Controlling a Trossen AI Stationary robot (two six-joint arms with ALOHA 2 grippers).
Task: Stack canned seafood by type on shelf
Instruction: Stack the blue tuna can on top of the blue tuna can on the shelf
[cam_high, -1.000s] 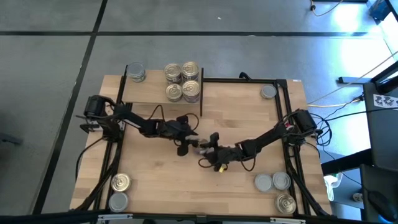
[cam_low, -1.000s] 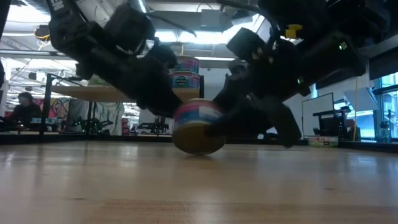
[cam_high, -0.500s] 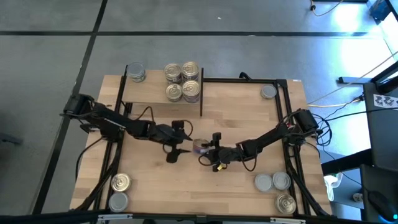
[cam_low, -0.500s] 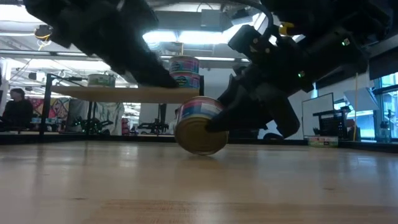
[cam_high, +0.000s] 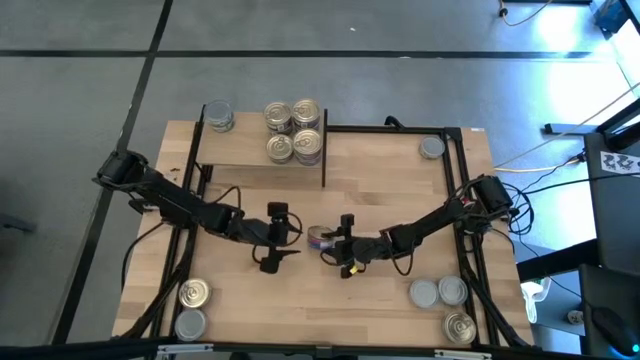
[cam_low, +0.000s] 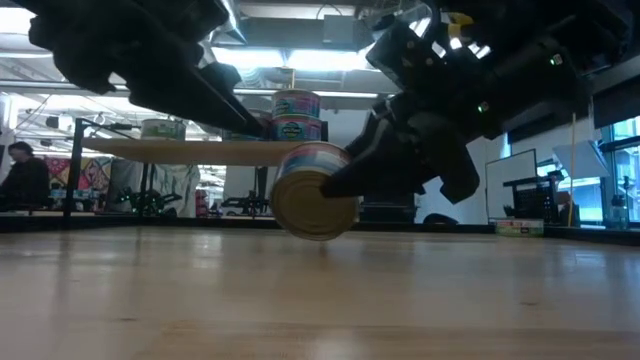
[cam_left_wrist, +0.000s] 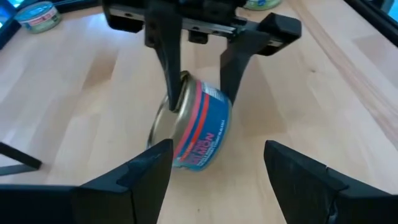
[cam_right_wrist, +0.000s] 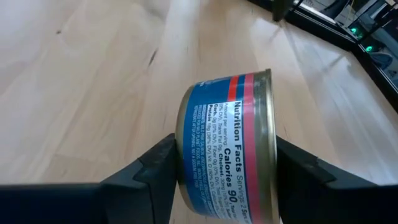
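Observation:
A blue-and-red labelled tin (cam_left_wrist: 200, 130) with a gold end is on its edge just over the tabletop at the middle, with my right gripper (cam_high: 330, 243) shut on it. My left gripper (cam_high: 285, 238) stands open a short way to the tin's left, its fingers (cam_left_wrist: 146, 177) apart and short of it. The shelf (cam_high: 240, 153) stands at the far left; gold-topped tins (cam_high: 279, 148) and stacks of tins (cam_high: 306, 113) rest on its board, and a silver-topped tin (cam_high: 218, 115) stands at its far left corner. My right gripper pinches the tin between its two fingers, one on the gold flat end (cam_left_wrist: 165, 118) and one on the opposite end, which that finger (cam_left_wrist: 235, 68) hides. The fingers come slanting down from the table's right. The tin's round wall (cam_right_wrist: 227, 155) faces down; whether its lower rim touches the table I cannot tell.
Two tins (cam_high: 193, 294) stand at the near left corner, three (cam_high: 452, 291) at the near right, and a silver-topped one (cam_high: 431, 147) at the far right. Black frame rails (cam_high: 466, 230) run along the table's sides. Bare wood lies between my arms and the near edge.
My left gripper has opened off the tin and drawn back toward the table's left and near edges, rising a little. My right gripper has stayed in place and rolled, so the tin has tipped and its gold end faces more toward the table's near side.

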